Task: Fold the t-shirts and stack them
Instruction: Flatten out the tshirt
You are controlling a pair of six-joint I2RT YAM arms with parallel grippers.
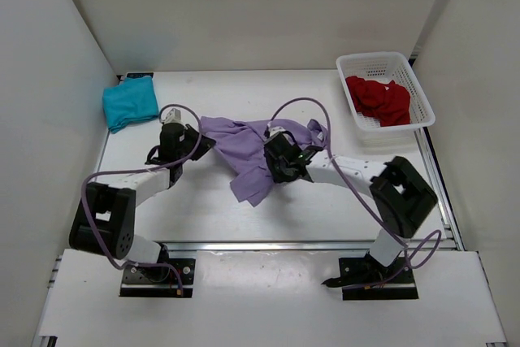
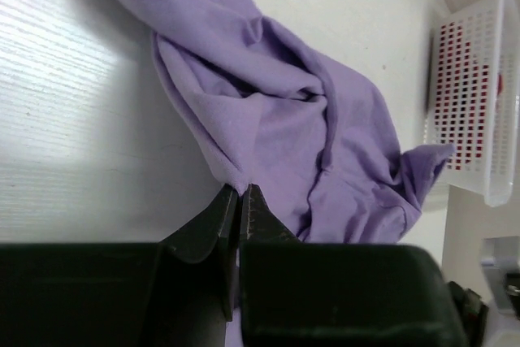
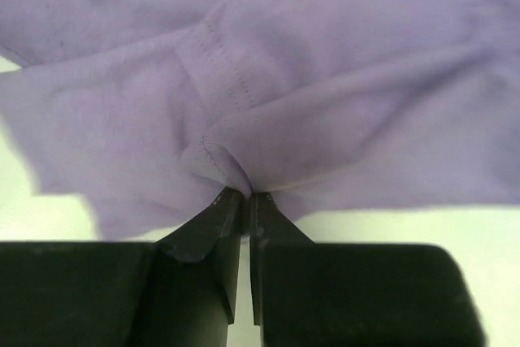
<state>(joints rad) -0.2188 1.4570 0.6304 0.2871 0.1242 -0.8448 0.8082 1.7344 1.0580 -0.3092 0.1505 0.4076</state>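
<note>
Lavender t-shirt (image 1: 240, 152) is crumpled mid-table, between both arms. Left gripper (image 2: 241, 195) is pinched tight on its 9 o'clock edge. Right gripper (image 3: 245, 197) is clamped on a seamed fold toward its 5 o'clock side. Teal t-shirt (image 1: 130, 103) sits in a compact pile at the table's 10 o'clock. Red t-shirt (image 1: 380, 100) is bunched in the white mesh basket (image 1: 375, 57) at 2 o'clock.

This is a robot test cell in a lab. A bare white table (image 1: 244, 217) is boxed in by plain white panels (image 1: 49, 79) on its left, far and right sides. An aluminium rail (image 1: 268, 244) runs along the table's near edge. Two arms (image 1: 150, 184) stand there on black base plates (image 1: 158, 276), trailing purple cables (image 1: 305, 100).
</note>
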